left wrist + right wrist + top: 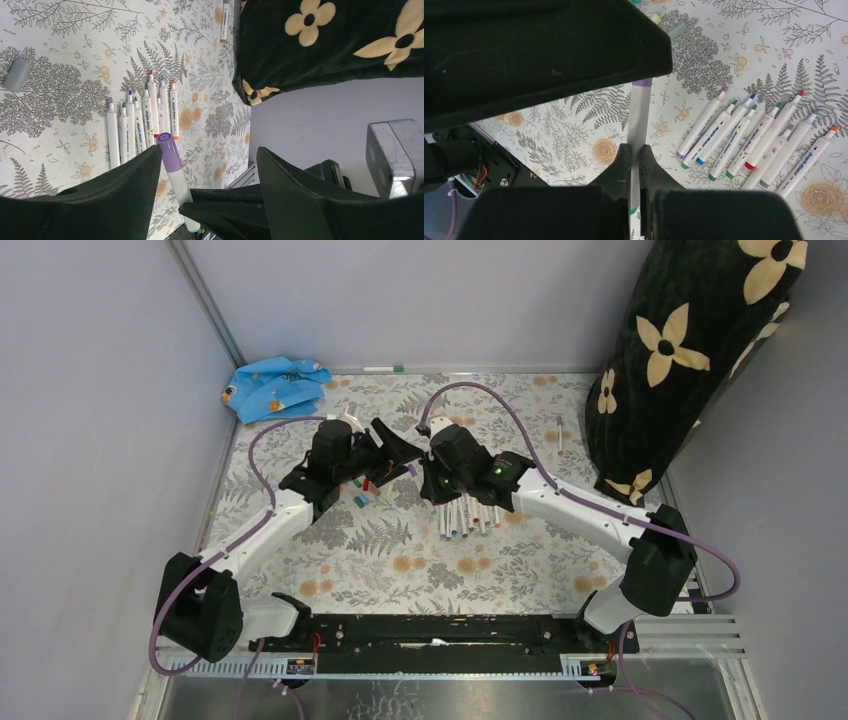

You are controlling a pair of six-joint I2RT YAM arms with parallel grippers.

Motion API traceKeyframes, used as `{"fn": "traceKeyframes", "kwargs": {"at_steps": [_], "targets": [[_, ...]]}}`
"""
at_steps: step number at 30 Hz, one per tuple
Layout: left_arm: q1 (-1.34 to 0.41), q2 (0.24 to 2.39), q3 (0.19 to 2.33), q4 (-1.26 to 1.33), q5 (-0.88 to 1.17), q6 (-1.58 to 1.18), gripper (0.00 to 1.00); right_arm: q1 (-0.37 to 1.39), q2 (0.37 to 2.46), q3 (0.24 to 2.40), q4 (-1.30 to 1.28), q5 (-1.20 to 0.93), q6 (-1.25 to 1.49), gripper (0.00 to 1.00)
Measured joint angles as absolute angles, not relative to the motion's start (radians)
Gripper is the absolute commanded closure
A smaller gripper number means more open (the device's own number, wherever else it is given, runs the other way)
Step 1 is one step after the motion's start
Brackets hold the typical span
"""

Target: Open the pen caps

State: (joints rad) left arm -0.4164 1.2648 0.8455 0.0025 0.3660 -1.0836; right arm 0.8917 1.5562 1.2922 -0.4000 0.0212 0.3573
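Above the table [400, 560], right claw [635, 152] clamped on pen [638, 117], purple cap [169, 152] inside left claw [209, 155], its fingers spread apart, cap just beside one finger.

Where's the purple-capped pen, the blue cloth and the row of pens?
purple-capped pen [176, 179], left wrist view, white barrel under its cap
blue cloth [275, 387], top external view, its middle
row of pens [751, 142], right wrist view, barrel of a middle pen
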Motion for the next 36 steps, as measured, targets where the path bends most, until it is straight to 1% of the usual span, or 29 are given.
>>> {"fn": "traceKeyframes", "kwargs": {"at_steps": [20,28,32,36], "targets": [[-0.419,1.216,0.826,-0.041,0.306,-1.102,0.22,0.918,1.545,1.293,-0.387,0.067,0.359,1.00],[-0.419,1.221,0.821,-0.043,0.302,-1.117,0.24,0.918,1.538,1.293,-0.373,0.061,0.360,1.00],[-0.419,1.235,0.820,-0.043,0.303,-1.125,0.26,0.923,1.538,1.293,-0.368,0.059,0.360,1.00],[-0.419,1.245,0.820,-0.041,0.303,-1.134,0.36,0.936,1.538,1.293,-0.361,0.059,0.360,1.00]]}}
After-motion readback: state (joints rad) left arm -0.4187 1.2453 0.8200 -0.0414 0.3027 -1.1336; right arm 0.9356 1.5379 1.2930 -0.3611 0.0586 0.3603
